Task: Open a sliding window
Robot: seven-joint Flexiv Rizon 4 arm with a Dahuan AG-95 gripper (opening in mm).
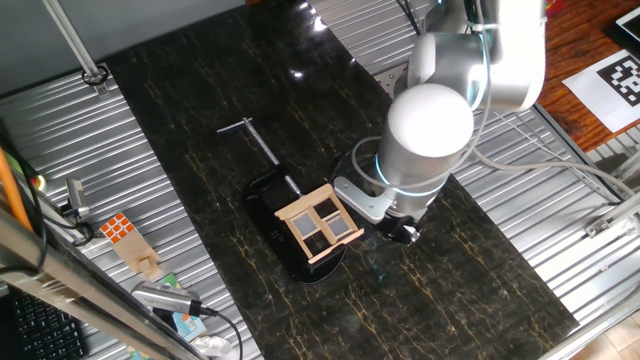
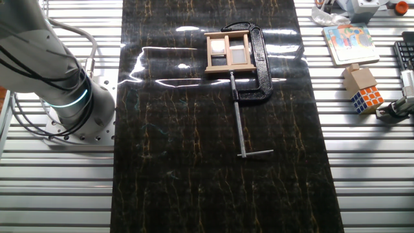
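The sliding window (image 1: pixel 318 225) is a small tan wooden frame with cross bars and four see-through panes. It sits on a black clamp-like base (image 1: pixel 270 195) on the dark marble mat. It also shows in the other fixed view (image 2: pixel 228 53), held by a black C-clamp (image 2: pixel 260 65) with a long screw rod (image 2: pixel 239 120). My arm's big white wrist (image 1: pixel 430 140) hangs just right of the window. Only a dark bit of the gripper (image 1: pixel 400 232) shows below it, close beside the frame's right edge. Its fingers are mostly hidden. The gripper is out of the other fixed view.
An orange-and-white cube (image 1: pixel 118 228) on a wooden block lies off the mat; it also shows in the other fixed view (image 2: pixel 367 97). A picture card (image 2: pixel 349 42) lies near it. The arm's base (image 2: pixel 65 97) stands beside the mat. Ribbed metal tabletop (image 2: pixel 362 168) flanks the mat.
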